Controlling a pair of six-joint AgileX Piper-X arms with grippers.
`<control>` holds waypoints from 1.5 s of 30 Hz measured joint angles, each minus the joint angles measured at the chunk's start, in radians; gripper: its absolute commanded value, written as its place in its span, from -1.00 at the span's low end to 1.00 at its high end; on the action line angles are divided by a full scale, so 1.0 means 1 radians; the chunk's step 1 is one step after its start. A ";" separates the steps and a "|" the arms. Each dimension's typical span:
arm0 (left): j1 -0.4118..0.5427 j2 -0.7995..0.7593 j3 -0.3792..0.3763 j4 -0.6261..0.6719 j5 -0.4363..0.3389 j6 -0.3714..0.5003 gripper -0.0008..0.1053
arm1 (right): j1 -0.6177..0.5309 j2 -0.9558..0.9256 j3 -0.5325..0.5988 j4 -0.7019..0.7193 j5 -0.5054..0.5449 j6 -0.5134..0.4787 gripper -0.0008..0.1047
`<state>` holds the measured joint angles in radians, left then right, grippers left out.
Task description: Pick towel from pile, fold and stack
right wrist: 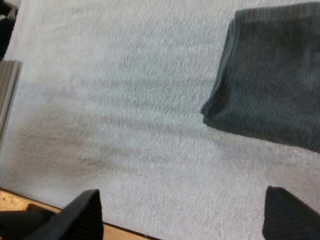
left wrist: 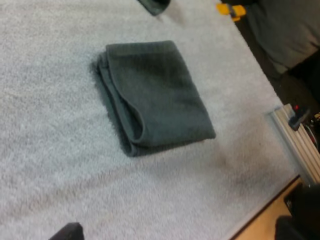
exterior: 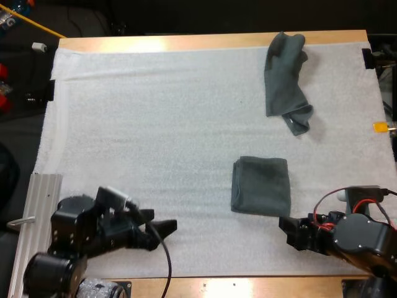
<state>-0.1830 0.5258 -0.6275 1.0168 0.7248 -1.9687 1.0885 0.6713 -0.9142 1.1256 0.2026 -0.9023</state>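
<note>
A crumpled dark grey-green towel [exterior: 285, 81] lies at the far right of the white mat. A folded towel [exterior: 260, 185] rests flat on the mat, right of centre and nearer the front. My left gripper [exterior: 160, 222] hovers well above the mat's front left, pointing right at the folded towel [left wrist: 155, 95], well short of it. Both of its fingertips [left wrist: 67, 232] show, far apart, so it is open. My right gripper [right wrist: 187, 220] is open too, fingers wide apart with bare mat between them. It sits just in front of the folded towel's [right wrist: 270, 75] near corner, at the front right [exterior: 286, 230].
An aluminium rail [exterior: 38, 211] runs along the mat's front left edge beside my left arm. Another rail [left wrist: 297, 145] stands past the mat on the right side. The wooden table edge [exterior: 248, 285] runs just in front of both grippers. Open mat [exterior: 155, 124] spreads across the left and middle.
</note>
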 measured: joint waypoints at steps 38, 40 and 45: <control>-0.247 1.063 -0.162 -0.682 -0.036 -0.215 0.37 | 0.000 0.000 0.000 0.000 0.040 0.005 0.23; -0.247 1.099 -0.176 -0.680 -0.019 -0.217 0.37 | 0.000 0.000 0.000 0.000 0.049 0.005 0.23; -0.247 1.168 -0.180 -0.677 0.000 -0.217 0.37 | 0.000 0.000 0.000 0.000 0.057 0.005 0.23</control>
<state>-0.4297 1.6934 -0.8070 0.3403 0.7246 -2.1857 1.0885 0.6713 -0.9142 1.1256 0.2592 -0.8977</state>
